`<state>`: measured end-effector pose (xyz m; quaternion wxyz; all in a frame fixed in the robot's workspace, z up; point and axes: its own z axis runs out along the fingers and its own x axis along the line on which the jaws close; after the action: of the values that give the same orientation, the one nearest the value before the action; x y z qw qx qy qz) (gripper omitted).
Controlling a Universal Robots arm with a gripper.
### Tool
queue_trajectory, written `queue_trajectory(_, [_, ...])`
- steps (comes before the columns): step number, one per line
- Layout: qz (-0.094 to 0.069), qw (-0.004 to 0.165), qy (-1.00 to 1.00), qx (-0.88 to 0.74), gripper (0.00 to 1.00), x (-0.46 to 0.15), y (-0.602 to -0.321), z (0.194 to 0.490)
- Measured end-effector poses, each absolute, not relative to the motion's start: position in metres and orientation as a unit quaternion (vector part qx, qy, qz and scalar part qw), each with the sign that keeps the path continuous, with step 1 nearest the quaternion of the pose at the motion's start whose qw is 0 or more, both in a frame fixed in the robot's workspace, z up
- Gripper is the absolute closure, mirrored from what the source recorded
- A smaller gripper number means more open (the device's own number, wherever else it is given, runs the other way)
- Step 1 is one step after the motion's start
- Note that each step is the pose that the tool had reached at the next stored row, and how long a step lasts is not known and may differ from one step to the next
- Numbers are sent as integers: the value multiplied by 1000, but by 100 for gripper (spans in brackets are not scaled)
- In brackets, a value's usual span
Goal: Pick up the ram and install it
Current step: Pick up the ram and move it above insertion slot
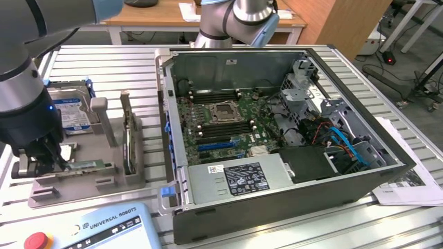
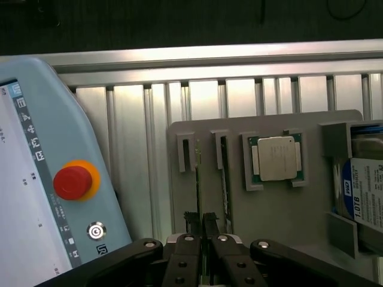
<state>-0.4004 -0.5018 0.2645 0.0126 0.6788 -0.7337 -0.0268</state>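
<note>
The ram (image 1: 86, 166) is a thin green stick held on edge in my gripper above the grey holder (image 1: 132, 179) at the exterior view's left. In the wrist view the ram (image 2: 197, 170) shows as a narrow edge running up from my gripper (image 2: 200, 220). The black fingers (image 2: 190, 220) stand close together on either side of that edge, shut on it. In the exterior view my gripper (image 1: 54, 163) is down at the stick's left end. The ram is already out of its slot.
An open computer case (image 1: 166, 104) with its motherboard (image 1: 207, 111) lies to the exterior view's right of the holder. The holder carries a silver processor (image 2: 275, 158), a hard drive (image 2: 365, 191) and a second thin stick (image 2: 224, 185). A teach pendant (image 2: 73, 181) lies close by.
</note>
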Motion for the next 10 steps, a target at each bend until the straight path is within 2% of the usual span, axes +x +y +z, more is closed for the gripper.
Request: queue_trajectory(10, [-27, 13, -734, 679, 87, -400, -502, 284])
